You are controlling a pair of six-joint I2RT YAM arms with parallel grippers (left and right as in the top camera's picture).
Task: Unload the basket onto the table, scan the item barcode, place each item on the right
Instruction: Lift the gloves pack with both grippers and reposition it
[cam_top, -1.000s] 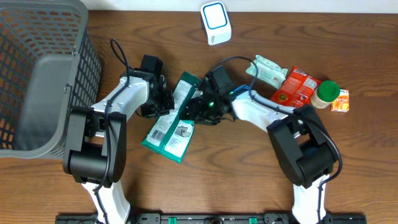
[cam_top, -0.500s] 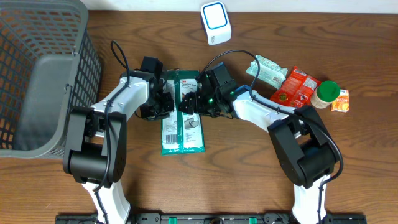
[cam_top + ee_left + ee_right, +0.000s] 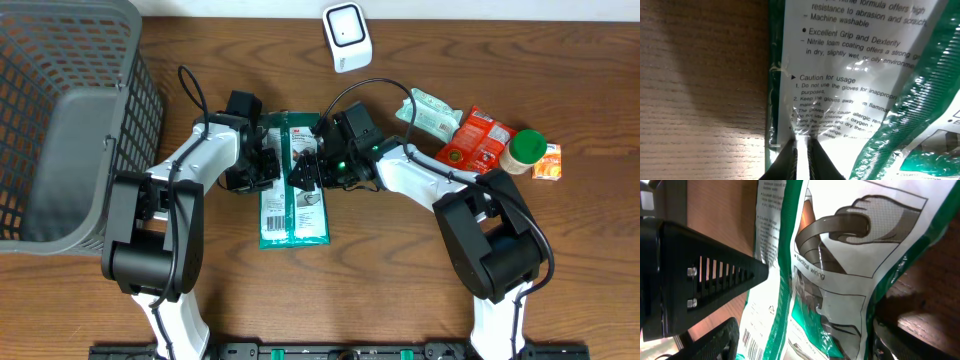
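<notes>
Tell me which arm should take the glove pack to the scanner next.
Probably the right. The left gripper is shut over the face of the glove pack, while the right gripper stands open around it, gripping nothing. The scanner lies just beyond both.

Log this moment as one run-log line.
glove pack: between the arms | left jaws: shut over its face | right jaws: open around it | scanner: untouched, beyond pack
</notes>
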